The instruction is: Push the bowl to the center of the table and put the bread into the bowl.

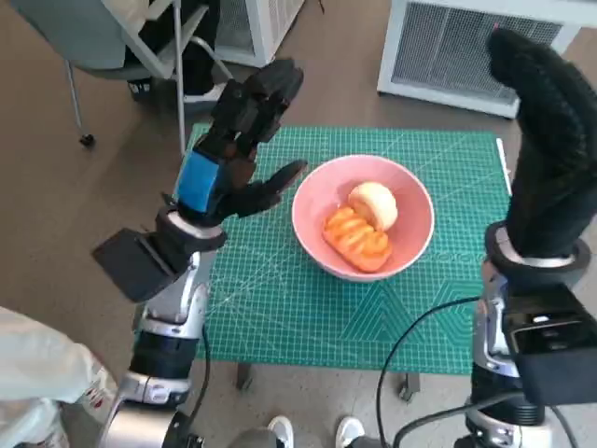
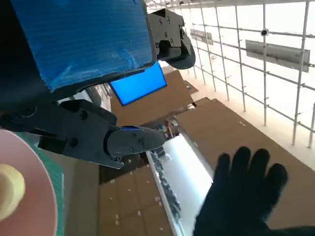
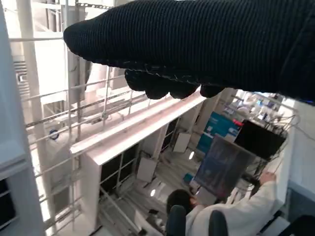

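On the green cutting mat [image 1: 280, 308] covering the bench, the pink bowl [image 1: 322, 245] is sitting roughly at the middle, so the pushing part of the task appears to be finished. Inside the bowl, two breads are lying side by side and touching: an orange ridged bread [image 1: 357, 239] toward the robot's side and a pale round bun [image 1: 373, 203] just behind it, which suggests the placing step is done as well. Just beside the bowl's left rim, the left robot hand [image 1: 233, 154] is hovering above the mat with its fingers [image 1: 272, 86] spread apart and holding nothing; one finger looks close to the rim, though it is well above the bowl and not touching it. That empty, raised posture reads as a hand that has no further need to hold or nudge anything. To the right of the bowl and well apart from it, the right robot hand [image 1: 550, 149] is standing upright in its black knitted glove, lifted clear of the bench, gripping nothing, its fingers looking extended together rather than curled; it seems to be kept out of the way. Beyond the bowl, off the bench, a chair [image 1: 112, 37] and a white grilled unit [image 1: 448, 47] are standing on the floor.
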Robot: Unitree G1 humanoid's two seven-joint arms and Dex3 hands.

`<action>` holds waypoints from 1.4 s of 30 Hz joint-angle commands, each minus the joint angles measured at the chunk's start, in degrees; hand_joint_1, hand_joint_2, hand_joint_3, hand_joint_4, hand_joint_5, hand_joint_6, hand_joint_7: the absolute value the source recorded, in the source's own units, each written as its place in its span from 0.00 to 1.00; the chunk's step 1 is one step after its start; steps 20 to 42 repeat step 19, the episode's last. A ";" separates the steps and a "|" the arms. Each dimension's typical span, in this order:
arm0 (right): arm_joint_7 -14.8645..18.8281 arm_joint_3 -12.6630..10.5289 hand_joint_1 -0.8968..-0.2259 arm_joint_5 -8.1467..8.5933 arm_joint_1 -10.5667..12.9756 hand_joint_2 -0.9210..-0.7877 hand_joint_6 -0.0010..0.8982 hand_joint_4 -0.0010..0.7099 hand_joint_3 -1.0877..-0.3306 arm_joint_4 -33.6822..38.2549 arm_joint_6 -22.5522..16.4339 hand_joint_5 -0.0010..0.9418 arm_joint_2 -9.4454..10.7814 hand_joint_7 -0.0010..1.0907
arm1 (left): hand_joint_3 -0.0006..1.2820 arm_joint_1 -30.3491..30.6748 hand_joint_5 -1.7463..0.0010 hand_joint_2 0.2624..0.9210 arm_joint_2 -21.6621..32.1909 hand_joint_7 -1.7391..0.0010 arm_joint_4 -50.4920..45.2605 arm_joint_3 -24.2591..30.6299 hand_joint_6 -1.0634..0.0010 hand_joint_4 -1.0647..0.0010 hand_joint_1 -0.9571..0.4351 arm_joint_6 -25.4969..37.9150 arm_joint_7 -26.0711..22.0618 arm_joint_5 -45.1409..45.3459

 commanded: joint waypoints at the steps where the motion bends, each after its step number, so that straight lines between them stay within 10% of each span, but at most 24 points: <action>1: 0.43 0.42 0.75 1.10 -0.30 0.00 0.12 0.57 0.73 1.82 0.38 0.00 0.20 0.65 | 0.31 1.19 0.95 1.00 -0.58 0.56 -3.37 0.51 1.00 0.78 0.44 2.10 -0.42 -1.20; 19: 3.82 0.90 0.73 4.49 -0.32 0.00 0.13 0.60 0.75 3.52 0.47 0.01 -0.97 0.65 | 0.31 2.14 0.94 1.00 -2.56 0.54 -6.24 1.18 1.00 0.78 0.42 4.54 -0.77 -2.70; 42: 3.82 0.90 0.73 4.49 -0.32 0.00 0.13 0.60 0.75 3.52 0.47 0.01 -0.97 0.65 | 0.31 2.14 0.94 1.00 -2.56 0.54 -6.24 1.18 1.00 0.78 0.42 4.54 -0.77 -2.70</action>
